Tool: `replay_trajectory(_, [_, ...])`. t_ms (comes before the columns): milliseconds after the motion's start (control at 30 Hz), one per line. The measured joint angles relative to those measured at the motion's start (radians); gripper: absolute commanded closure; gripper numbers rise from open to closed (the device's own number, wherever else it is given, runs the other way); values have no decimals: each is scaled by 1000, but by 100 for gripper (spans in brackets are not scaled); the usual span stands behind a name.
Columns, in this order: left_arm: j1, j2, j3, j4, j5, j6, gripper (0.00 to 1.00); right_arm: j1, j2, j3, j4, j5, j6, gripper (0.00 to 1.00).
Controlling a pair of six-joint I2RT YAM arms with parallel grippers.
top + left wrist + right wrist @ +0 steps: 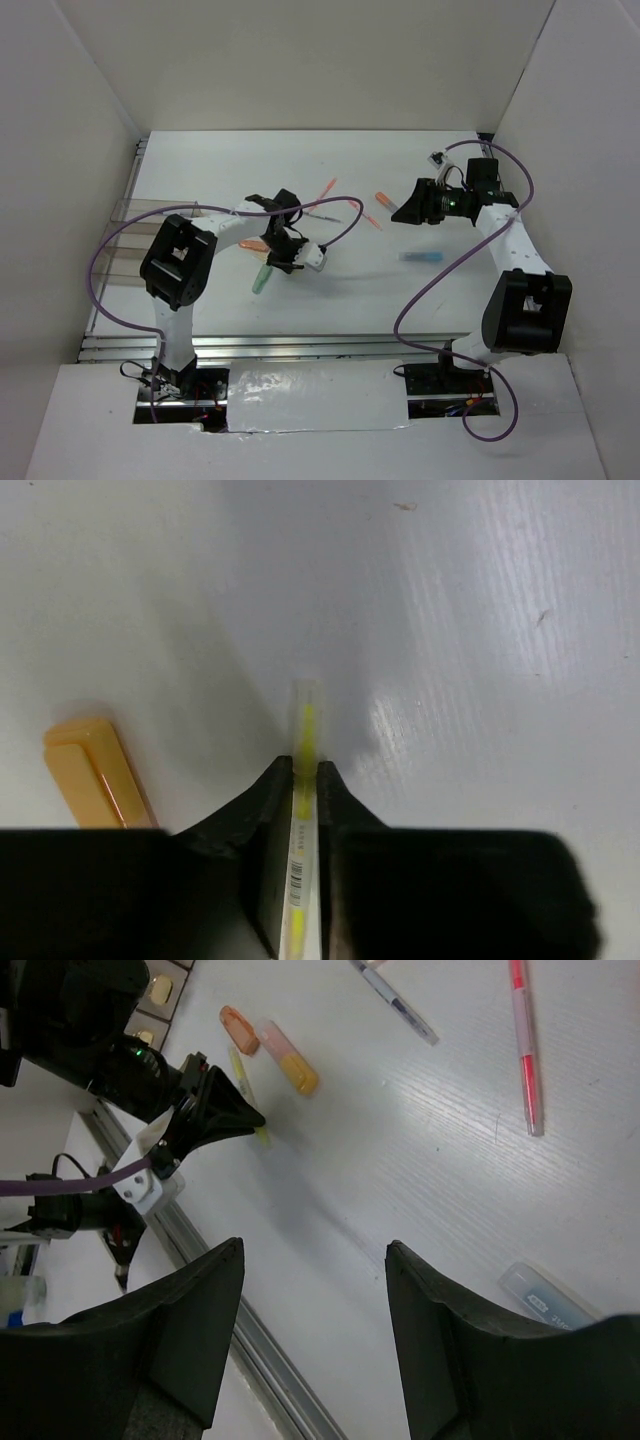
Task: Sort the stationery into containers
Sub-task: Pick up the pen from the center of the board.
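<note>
Yellow pen: pick-up step, grasp made.
Yellow pen (305,720) pinched in left gripper (303,772), left of table centre, near orange highlighter (95,775). Next, I judge: carry to clear containers (128,212) at left edge. Right gripper (315,1250) spread wide, empty.

The white-shelled left arm (226,226) and right arm (512,246) each had black joint housings (178,262), black jaws and a purple cable (420,296).
</note>
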Motion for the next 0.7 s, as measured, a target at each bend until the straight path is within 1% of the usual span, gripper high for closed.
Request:
replay_trajectory(67, [-2,0,2,6,-3,-7,85,0,1,-1,0,0,-2,36])
replay_trajectory(200, [-18,0,10,0,-18,-24,90,9,4,1,-3,37,-19,38])
replay_trajectory(300, [-44,-3,22,-16,-22,-46,92,38,33,27,-21,124,-66,45])
replay_trajectory(333, [-53,-7,31,-33,-18,-52,92,58,52,46,-32,159,-88,49])
replay_trajectory(400, [-67,-26,72,-78,0,-77,93,103,91,87,-46,233,-130,55])
replay_trajectory(467, [-71,-63,136,-113,29,-105,94,150,135,136,-59,300,-169,57])
replay_trajectory(533, [-54,-122,196,-129,63,-130,99,191,186,190,-68,364,-212,59])
replay_trajectory(600, [-13,-190,260,-150,92,-150,100,225,243,247,-74,422,-248,60])
replay_trajectory(700, [89,-267,339,-182,117,-147,100,264,351,355,-102,498,-297,62])
